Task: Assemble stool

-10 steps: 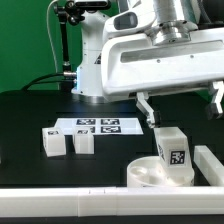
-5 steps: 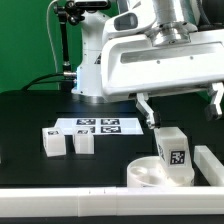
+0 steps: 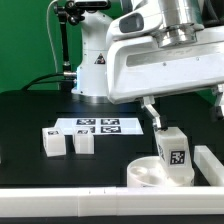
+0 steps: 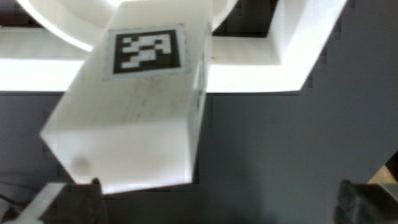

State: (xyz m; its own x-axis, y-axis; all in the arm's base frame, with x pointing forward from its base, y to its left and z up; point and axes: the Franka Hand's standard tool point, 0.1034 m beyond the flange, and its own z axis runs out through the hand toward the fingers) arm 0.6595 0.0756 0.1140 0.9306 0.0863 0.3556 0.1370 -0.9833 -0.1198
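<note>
Jaws (image 3: 187,118) spread wide, empty, poised above leg (image 3: 172,148), 1 finger either side, no contact seen. Leg stands tilted at seat (image 3: 145,176), near edge of counter (image 3: 30,130), exterior view's right. Long axis tilted, marker face toward exterior camera. Foot inside rim or just behind it: can't tell. Looks like hard plastic, so probably light, stiff, smooth, maybe slippery. Best hold: pinch 2 flat opposite sides, upper half. Far-left leg (image 3: 52,141) and second leg (image 3: 84,142) sit close together, exterior view's left.

On the black table (image 3: 28,118) are laid the marker board (image 3: 97,126), a left leg (image 3: 52,141), a second leg (image 3: 84,142) and, seemingly, the round seat (image 3: 143,175).
</note>
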